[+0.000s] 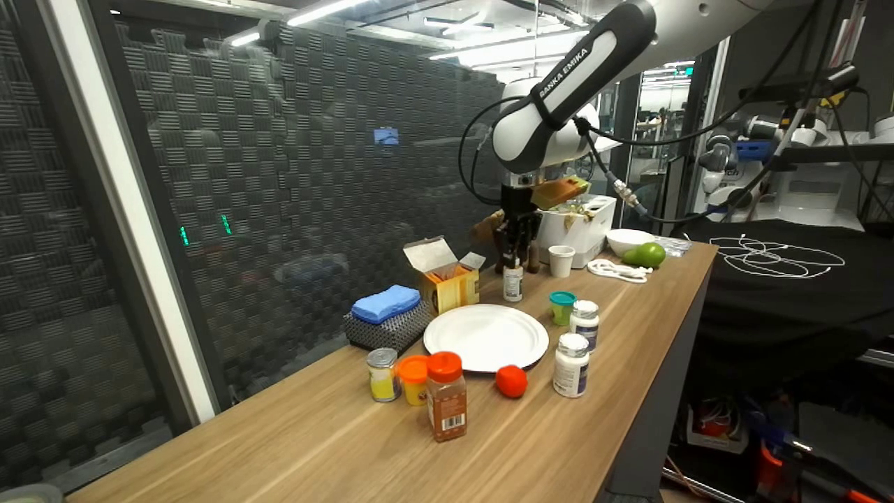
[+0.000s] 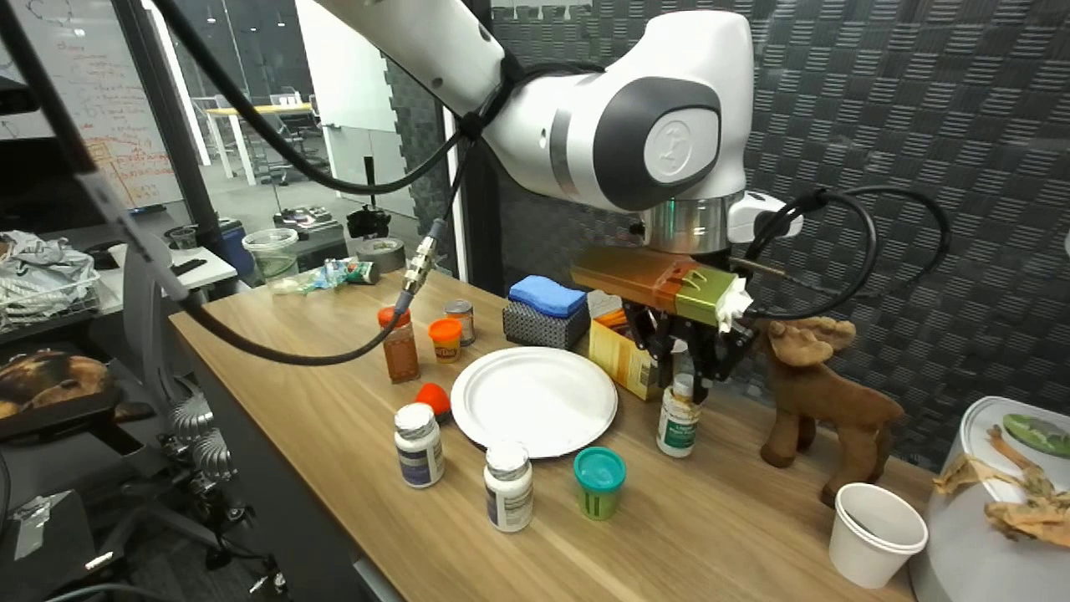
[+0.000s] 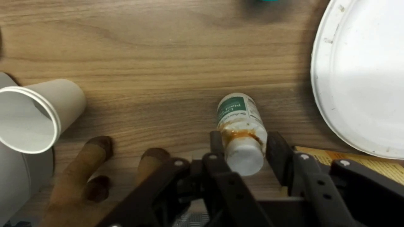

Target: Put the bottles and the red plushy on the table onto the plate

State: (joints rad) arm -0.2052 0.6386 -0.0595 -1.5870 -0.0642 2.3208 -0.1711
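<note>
A white bottle with a green label (image 2: 676, 433) stands upright on the table (image 1: 545, 433). My gripper (image 3: 246, 138) has its fingers on either side of the bottle's white cap, closing on it. Beside it lies the bare white plate (image 2: 535, 401). Two white bottles (image 1: 571, 367) (image 1: 584, 325) and a green jar with a teal lid (image 2: 599, 485) are near the plate. A brown bottle with a red cap (image 1: 447, 405), an orange-lidded jar (image 2: 445, 341) and a small can (image 1: 383, 377) group together. The red plushy (image 1: 512, 381) sits close to the plate's rim.
Close to the gripper are an open yellow box (image 2: 619, 355) and a brown plush moose (image 2: 827, 401). A blue sponge (image 1: 385, 304) rests on a dark textured box (image 1: 391, 332). White paper cups (image 2: 873, 535) stand by a white bin (image 2: 1003, 518).
</note>
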